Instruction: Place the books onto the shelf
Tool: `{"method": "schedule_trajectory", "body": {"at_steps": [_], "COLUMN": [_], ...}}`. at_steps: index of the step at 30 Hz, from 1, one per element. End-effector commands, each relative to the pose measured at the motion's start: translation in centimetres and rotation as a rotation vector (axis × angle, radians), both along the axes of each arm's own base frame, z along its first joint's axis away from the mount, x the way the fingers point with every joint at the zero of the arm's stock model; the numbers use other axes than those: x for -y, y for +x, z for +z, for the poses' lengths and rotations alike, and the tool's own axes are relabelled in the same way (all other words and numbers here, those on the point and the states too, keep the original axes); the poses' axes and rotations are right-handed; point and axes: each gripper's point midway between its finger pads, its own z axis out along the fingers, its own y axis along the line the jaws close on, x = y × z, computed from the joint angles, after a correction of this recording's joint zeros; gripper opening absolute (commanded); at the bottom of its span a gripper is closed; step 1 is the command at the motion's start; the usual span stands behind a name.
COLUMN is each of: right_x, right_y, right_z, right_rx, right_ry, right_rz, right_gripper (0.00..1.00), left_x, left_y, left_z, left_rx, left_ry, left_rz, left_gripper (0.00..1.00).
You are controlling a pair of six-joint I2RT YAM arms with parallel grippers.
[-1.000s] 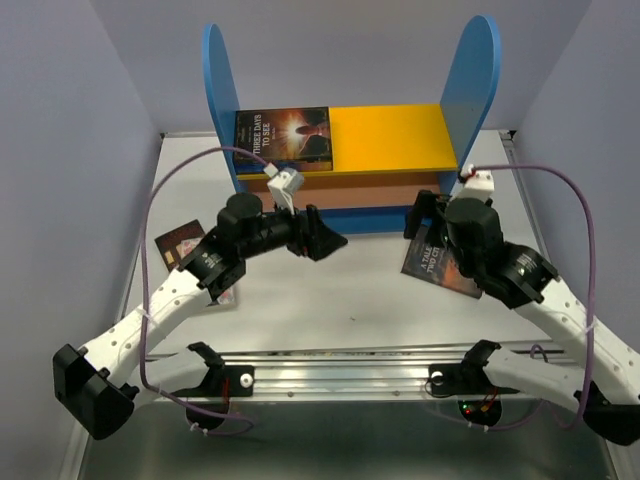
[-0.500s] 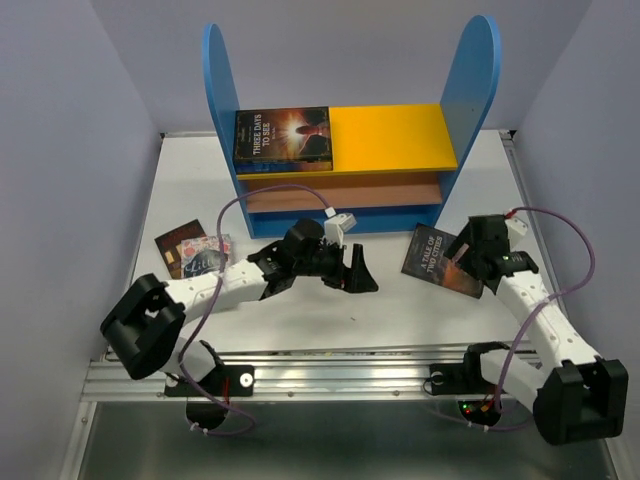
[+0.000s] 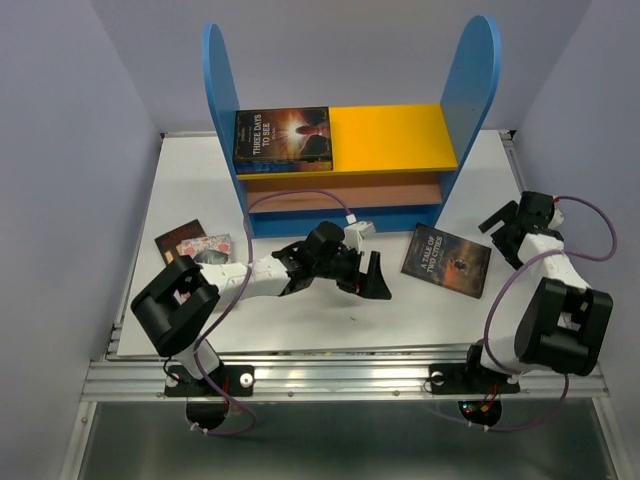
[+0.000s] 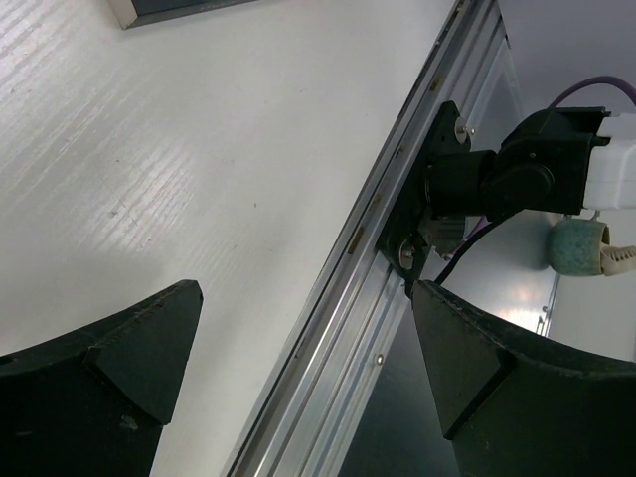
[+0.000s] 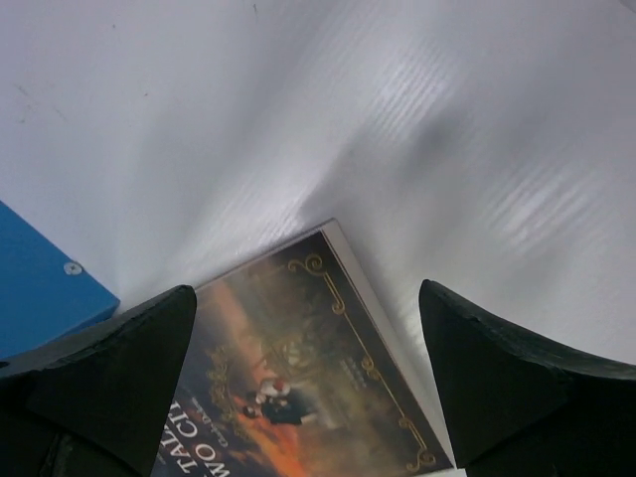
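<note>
**Step in hand.** One book, the Three Days book (image 3: 283, 136), lies flat on the yellow top board (image 3: 395, 135) of the shelf (image 3: 470, 80), at its left end. The remaining visible books are on the table (image 3: 300, 320):
- The Two Cities book (image 3: 446, 261) lies face up, just in front of the shelf's right end.
- The left pile (image 3: 192, 248), which looks like two overlapping books, lies well apart on the left side.

Neither arm holds anything. The step is judged to be the approach to the next pickup.

**Gripper state.**
- Left gripper (image 3: 372, 278): jaws spread wide and empty, low over bare table near the centre. Its wrist view shows mostly table and the front rail (image 4: 378, 248).
- Right gripper (image 3: 502, 230): jaws spread wide and empty, just right of the Two Cities book. The book's corner (image 5: 308, 388) sits between the fingers in the wrist view.

**Next move.** The right gripper is the nearer one. The book lies flat and thin, so a grasp probably calls for closing on an edge or sliding the book to get one finger beneath it. It then goes to a free part of the shelf.

**Legible text.**
- Shelf book: "THREE DAYS TO SEE".
- Table book: "A TALE OF TWO CITIES", seen only in part in the wrist view.
- Left pile: not legible.
</note>
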Motion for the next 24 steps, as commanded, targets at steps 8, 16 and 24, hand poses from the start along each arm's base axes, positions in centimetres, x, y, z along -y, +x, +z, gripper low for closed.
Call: {"method": "schedule_trajectory", "body": {"at_steps": [8,16,24], "right_x": [-0.7,-3.8,-6.3], "right_y": [5.3,0.8,-2.0], "right_z": [-0.8,-4.1,-3.2], "right_rx": [0.114,0.055,0.083], "right_ry": [0.084,0.176,0.209], "right_rz": [0.144,0.200,0.243], "right_gripper": [1.00,0.98,0.96], "left_x": [1.9,2.1,2.5], "left_y": [0.4,0.5,0.7], "left_z": [1.8,1.4,0.8], "left_rx": [0.046,0.047,0.032], "left_ry": [-0.068,-0.061,-0.050], "left_rz": [-0.048,-0.053,-0.059], "left_gripper": [0.99,0.99,0.99]}}
